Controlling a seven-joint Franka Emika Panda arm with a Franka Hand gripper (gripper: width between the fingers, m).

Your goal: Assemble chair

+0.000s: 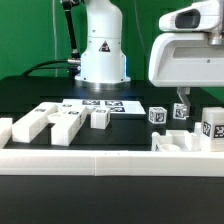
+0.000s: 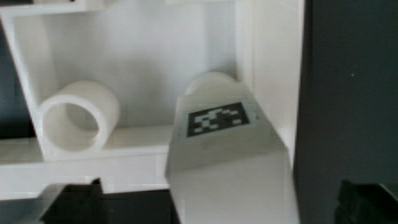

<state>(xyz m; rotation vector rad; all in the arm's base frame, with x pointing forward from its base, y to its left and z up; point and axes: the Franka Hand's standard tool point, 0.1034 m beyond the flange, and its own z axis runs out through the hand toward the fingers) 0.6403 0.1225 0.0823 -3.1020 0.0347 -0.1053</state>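
Chair (image 1: pixel 65 125) in loose pieces, nothing like a seat yet. Lies spread over the black table (image 1: pixel 20 95): one cluster of white blocks toward the exterior view's left, another toward its right, under the arm. Nearest the tool, a tagged post (image 2: pixel 222 150), rounded at its far end, set against or over a white slab (image 2: pixel 160 50); hard to tell which. Just beside it, a round socket (image 2: pixel 80 120) in the same slab.

Looks like hard moulded plastic: stiff, light, no give under pressure, and smooth enough to slip or twist if pinched near a corner. Probably best taken across the two long flat sides of the post, near mid-length, clear of the tag and of the slab wall, so as to stay square for any later insertion. Not fragile by the look, though apt to skid on the table when nudged.

Gripper (image 1: pixel 183 104) low over the right-hand cluster, pointing straight down from a near-vertical wrist. In the wrist view, dark fingertips (image 2: pixel 63 205) on either side of the post, jaws apart and seemingly not touching it; clamped on nothing.

Farther out: marker board (image 1: pixel 100 103) flat at mid-table, robot base (image 1: pixel 100 50) behind it, long low rail (image 1: pixel 100 160) across the front.
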